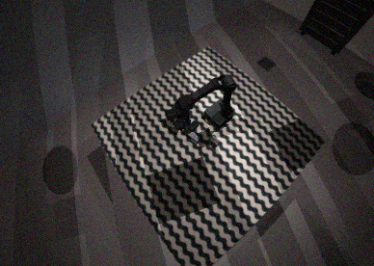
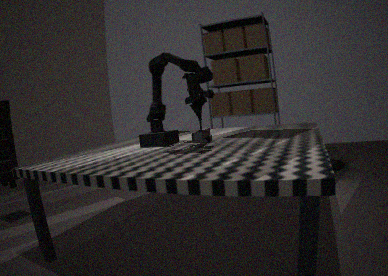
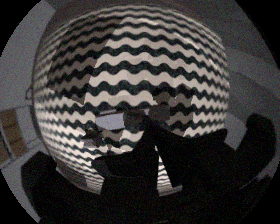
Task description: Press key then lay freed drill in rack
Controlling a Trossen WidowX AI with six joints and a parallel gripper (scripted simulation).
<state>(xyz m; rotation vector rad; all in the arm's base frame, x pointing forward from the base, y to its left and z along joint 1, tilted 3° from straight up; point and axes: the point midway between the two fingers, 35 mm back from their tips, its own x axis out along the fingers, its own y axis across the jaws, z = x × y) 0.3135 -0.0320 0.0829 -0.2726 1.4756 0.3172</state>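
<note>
The table (image 2: 280, 176) carries a black-and-white zigzag top, lit unevenly: darker square patches fall across it near the front edge and toward the right corner in the top view, and a bright patch sits near the middle. It stands on dark legs in a dim room with plain grey walls and a floor marked by pale stripes and round dark spots. Behind the table's far edge stands a metal shelf (image 2: 240, 69) loaded with brown boxes. The arm (image 2: 165, 79) rises from its base (image 2: 158, 138) near the far left part of the table, folds over at the elbow and drops its wrist straight down. The gripper (image 2: 199, 118) points at the tabletop with its fingers pressed together and nothing between them, its tip just above a small block (image 2: 201, 135) beside the base. Low, flat pieces lie on the top just in front of the block and base, too dark to tell apart, so the drill, key and rack cannot be picked out there. In the wrist view the closed fingers show as a dark wedge over a small pale piece (image 3: 111, 121) on the zigzag surface; what that piece is cannot be told.
</note>
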